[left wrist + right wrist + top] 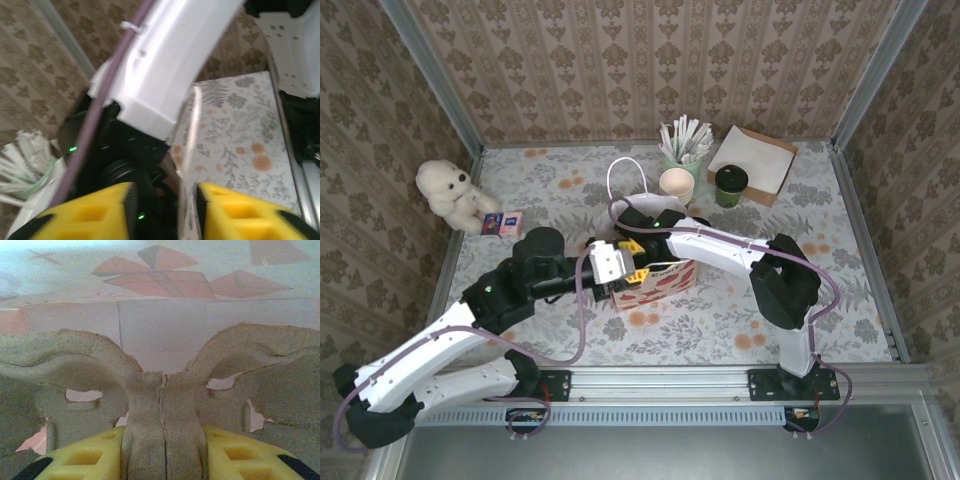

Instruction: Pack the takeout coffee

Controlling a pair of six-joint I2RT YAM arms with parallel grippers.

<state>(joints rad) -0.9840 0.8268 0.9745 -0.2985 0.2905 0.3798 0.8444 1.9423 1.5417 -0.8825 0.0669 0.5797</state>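
Small dark green paper cup with round black lid is noted at far right of centre, upright, well apart from red-and-white paper bag. Left gripper: jaws parted, nothing clamped. Right gripper: part open around centre rib of grey moulded-pulp cup carrier.

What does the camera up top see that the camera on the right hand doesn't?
Top camera's extras: the teddy bear, the takeout coffee with its black lid standing on the table, a cream paper cup and a cup of white sticks.
Right wrist camera's extras: the right gripper, its yellow fingers either side of the middle ridge of a grey cardboard cup carrier.
Both share: the red-and-white paper bag, seen from above in one and as a patterned wall up close in the other.
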